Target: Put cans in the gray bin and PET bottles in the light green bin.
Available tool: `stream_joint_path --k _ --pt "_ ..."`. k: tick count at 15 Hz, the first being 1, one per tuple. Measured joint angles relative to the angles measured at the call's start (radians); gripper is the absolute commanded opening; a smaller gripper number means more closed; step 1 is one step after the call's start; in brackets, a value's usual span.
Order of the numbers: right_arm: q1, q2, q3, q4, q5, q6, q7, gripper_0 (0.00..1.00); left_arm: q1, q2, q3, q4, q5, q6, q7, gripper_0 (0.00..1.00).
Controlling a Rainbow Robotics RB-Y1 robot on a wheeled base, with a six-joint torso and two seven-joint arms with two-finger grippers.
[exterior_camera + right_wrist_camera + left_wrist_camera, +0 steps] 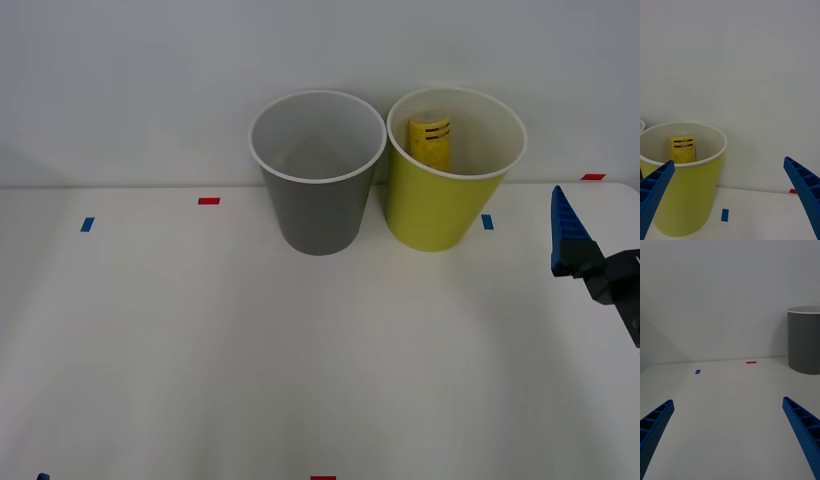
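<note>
Inside the light green bin, leaning against its far wall with the long axis near upright, stands the one yellow PET bottle. That bin lies ahead and to the left of my right gripper, which hangs spread and holding nothing, the nearer of my two. My left gripper waits high over the table, fingers likewise apart. I count two bins, the gray bin seemingly hollow, one bottle, no can.
</note>
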Motion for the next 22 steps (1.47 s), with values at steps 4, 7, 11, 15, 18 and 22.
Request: stream_joint_path --k 4,7,11,15,18,22 --pt "0.116 -0.002 0.029 0.066 -0.003 -0.251 -0.008 1.0 0.0 0.0 0.0 0.0 0.0 0.0 0.0 1.0" --pt "0.247 -0.01 0.052 0.148 -0.007 -0.437 -0.01 1.0 0.0 0.0 0.0 0.0 0.0 0.0 0.0 1.0" --pt "0.431 -0.014 0.074 0.155 -0.059 -0.565 0.001 1.0 0.0 0.0 0.0 0.0 0.0 0.0 0.0 1.0" --pt "0.546 -0.015 0.092 0.155 -0.062 -0.641 0.01 1.0 0.0 0.0 0.0 0.0 0.0 0.0 0.0 1.0" --pt "0.598 -0.015 0.106 0.155 -0.075 -0.665 0.013 1.0 0.0 0.0 0.0 0.0 0.0 0.0 0.0 1.0" --pt "0.634 -0.017 0.124 0.239 -0.077 -0.815 0.018 1.0 0.0 0.0 0.0 0.0 0.0 0.0 0.0 1.0"
